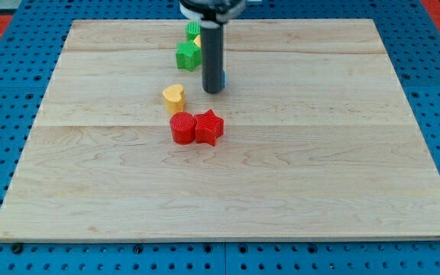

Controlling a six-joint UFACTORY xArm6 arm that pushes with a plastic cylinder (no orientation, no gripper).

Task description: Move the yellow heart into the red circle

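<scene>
The yellow heart lies on the wooden board a little left of centre, just above the red circle with a small gap between them. My rod comes down from the view's top and my tip rests on the board to the right of the yellow heart, a short way apart from it. The red star touches the red circle's right side.
A green star block lies left of the rod, with a green block and a bit of yellow above it. A blue block peeks out behind the rod. Blue pegboard surrounds the wooden board.
</scene>
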